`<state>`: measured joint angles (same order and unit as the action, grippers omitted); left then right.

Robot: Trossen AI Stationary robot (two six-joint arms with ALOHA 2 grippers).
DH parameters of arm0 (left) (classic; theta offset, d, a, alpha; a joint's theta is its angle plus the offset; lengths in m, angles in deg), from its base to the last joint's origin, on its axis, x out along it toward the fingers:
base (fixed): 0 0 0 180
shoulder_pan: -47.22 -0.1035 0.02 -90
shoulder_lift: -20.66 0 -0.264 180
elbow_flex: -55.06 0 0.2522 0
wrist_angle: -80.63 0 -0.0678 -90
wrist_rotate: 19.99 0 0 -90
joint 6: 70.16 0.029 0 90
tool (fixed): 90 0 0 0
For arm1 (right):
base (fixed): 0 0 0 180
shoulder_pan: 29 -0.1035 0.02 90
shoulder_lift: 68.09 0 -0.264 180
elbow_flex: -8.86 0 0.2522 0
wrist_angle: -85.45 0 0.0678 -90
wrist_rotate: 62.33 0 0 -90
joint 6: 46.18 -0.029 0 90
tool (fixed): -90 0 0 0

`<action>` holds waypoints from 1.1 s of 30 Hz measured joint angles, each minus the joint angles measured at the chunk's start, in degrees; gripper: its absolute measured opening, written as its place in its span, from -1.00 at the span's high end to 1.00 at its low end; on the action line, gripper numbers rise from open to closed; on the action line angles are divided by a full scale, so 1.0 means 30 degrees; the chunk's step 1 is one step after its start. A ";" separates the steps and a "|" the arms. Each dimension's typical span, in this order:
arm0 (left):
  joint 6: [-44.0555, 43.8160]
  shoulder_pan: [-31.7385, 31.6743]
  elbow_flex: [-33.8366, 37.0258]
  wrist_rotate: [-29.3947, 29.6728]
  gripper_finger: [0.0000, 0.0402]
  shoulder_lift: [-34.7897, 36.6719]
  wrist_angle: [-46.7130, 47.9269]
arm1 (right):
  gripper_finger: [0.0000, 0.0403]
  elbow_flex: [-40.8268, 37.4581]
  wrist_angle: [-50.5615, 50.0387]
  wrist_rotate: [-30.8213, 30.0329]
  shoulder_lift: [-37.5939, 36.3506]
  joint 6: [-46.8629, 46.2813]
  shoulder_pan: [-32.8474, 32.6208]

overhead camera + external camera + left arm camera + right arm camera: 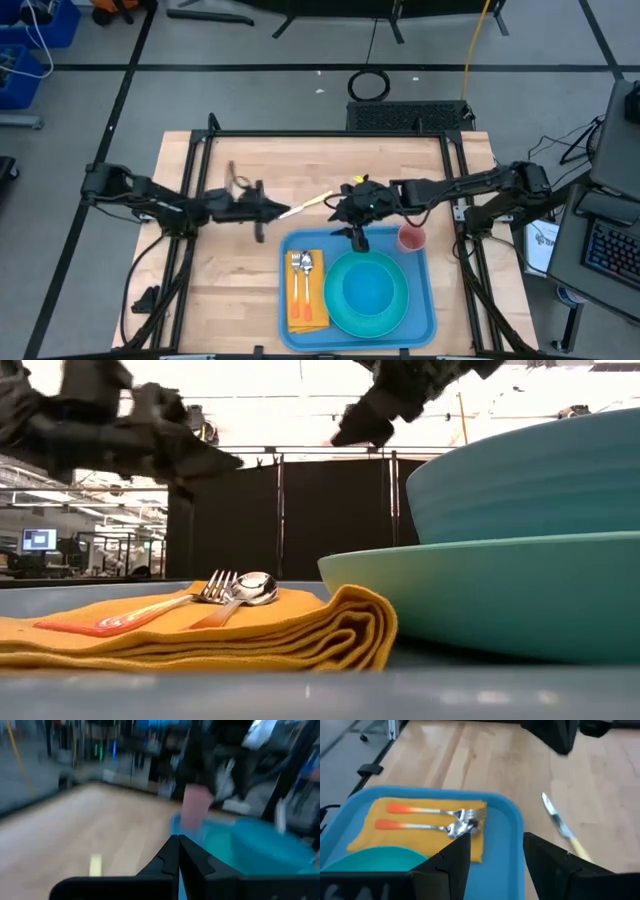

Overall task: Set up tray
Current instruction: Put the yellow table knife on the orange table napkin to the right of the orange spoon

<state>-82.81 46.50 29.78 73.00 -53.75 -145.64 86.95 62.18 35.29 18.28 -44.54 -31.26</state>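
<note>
Blue plastic makes the tray point(425, 310), which is seen at the near edge of the wooden table point(220, 290). The left wrist view is blurred, but the pink cup point(412, 238) is easy to make out there. No words can be read. The left claw point(281, 212) is squeezed tight with nothing in it, beside the knife point(563, 827). The right claw point(358, 240) is held apart over the tray, empty.
</note>
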 joint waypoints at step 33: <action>0.1263 0.2290 0.3662 0.0534 0.81 0.0783 -0.6877 | 0.15 1.6109 -1.4665 0.1655 1.2127 0.6823 0.5831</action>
<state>-79.02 53.37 40.77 74.60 -51.40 -166.27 135.28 18.18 40.25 54.66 -24.07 -13.77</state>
